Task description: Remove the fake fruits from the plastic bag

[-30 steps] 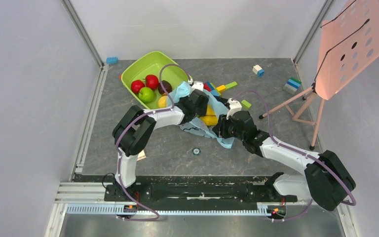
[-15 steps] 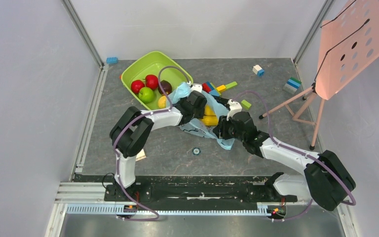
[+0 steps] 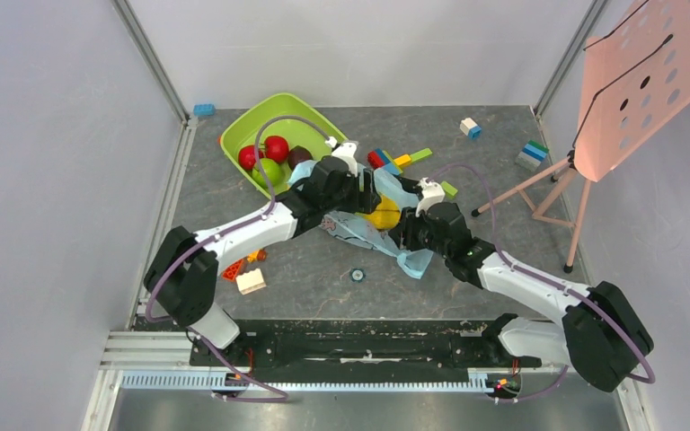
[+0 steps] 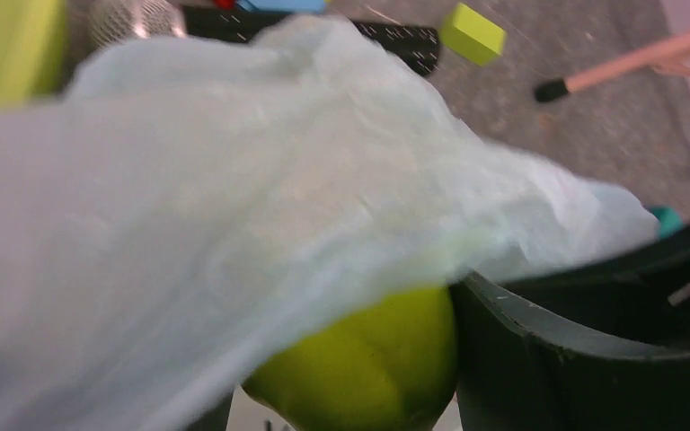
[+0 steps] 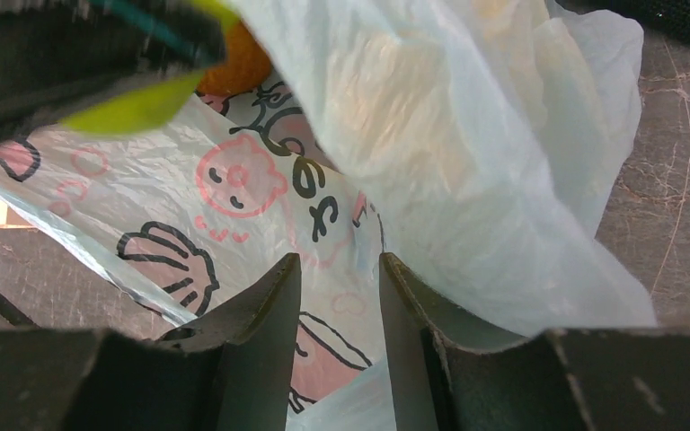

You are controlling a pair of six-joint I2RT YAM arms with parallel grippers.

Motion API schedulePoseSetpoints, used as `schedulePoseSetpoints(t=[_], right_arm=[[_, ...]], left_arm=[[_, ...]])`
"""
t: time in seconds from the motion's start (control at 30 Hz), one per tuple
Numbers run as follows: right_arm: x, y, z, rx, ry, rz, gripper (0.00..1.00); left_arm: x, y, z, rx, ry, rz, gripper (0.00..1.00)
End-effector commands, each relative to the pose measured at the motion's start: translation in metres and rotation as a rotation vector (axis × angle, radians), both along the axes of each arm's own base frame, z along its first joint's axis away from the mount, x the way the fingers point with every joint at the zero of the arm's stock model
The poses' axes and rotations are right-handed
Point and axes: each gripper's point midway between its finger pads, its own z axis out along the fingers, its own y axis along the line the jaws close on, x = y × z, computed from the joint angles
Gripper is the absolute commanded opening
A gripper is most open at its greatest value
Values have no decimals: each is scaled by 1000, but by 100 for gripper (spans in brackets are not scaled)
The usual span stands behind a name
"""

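Top external view, from the near edge outward: a white block [image 3: 252,281] and orange blocks [image 3: 234,268] lie on the grey table [image 3: 305,278] beside the left forearm, with a small black disc [image 3: 357,274] off to their right. Just beyond, the plastic bag [image 3: 373,238] lies crumpled in the middle of the table, between the two arms that extend in from either side.

The right gripper [image 3: 406,235] meets the bag's near right end. In the right wrist view its fingers [image 5: 265,323] stand close together, with the printed film lying beyond the open gap.

The left gripper [image 3: 367,192] hangs over the bag's far side, just beside a yellow-orange fruit [image 3: 384,214] that sits amid the bag's folds. In the left wrist view pale film drapes across most of the picture. A yellow-green fruit [image 4: 368,368] presses against the inner face of one dark finger [image 4: 539,359]. That gripper is spread.

Farther back, the lime-green bowl [image 3: 274,106] holds two red fruits [image 3: 276,146], a green fruit [image 3: 268,171] and a brown fruit [image 3: 299,154]. Coloured building blocks [image 3: 393,160] lie just right of the bowl. More blocks [image 3: 532,154] are scattered toward the far right, near the pink stand [image 3: 638,81].
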Motion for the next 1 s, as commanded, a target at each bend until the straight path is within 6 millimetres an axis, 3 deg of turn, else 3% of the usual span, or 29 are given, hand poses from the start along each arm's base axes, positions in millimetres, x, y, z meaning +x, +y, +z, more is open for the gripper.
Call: schedulePoseSetpoints(t=[0.0,0.17,0.43,0.63,0.8,0.87,0.97], right_arm=[[13,2,31,32,-64,-28,41],[13,-5,30,18,-74,-53,42],[10,-21,26,12,-86,-122,42],[7,-35,44,53,-161,-179,42],[5,-34,52,63,-191,-160,43],[4,-31,52,67,-191,-140,43],[3,-28,55,79,-201,-125,44]], left_arm=[[-38,-25,20,-217,89,-145,65],[-62,-36,51,-354,97,-248,65],[-88,-48,133,-608,63,-362,67],[-95,-53,189,-821,43,-390,68],[-96,-59,229,-996,43,-434,69],[-99,-63,237,-1063,70,-470,68],[-103,-66,234,-1107,116,-505,67]])
